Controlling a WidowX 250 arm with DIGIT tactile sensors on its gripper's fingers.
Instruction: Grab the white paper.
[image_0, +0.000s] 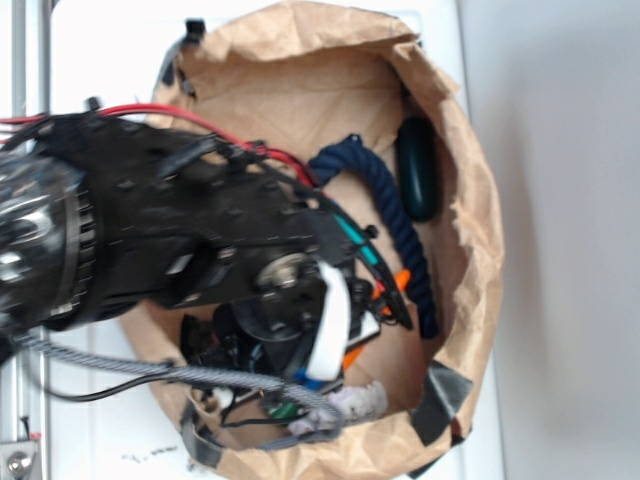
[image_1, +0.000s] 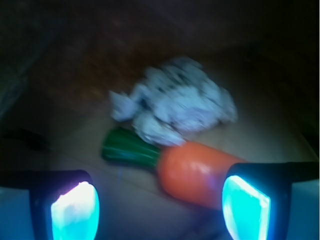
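Inside the brown paper bag (image_0: 300, 90), the tool (image_1: 160, 205) hangs released with its pads (image_1: 75, 210) spread wide and empty, the white paper (image_1: 175, 102) lying beyond them on the bag floor, touching the carrot (image_1: 200, 172) and close to the bag's wall.

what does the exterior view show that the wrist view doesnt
Only the exterior view shows the navy rope, a dark oval thing and the robot arm.

The wrist view shows more clearly the carrot's green top and the hand open, its lit fingers wide apart with the carrot partly between them.

Both show the white paper and the carrot, the paper lying just beyond the carrot.
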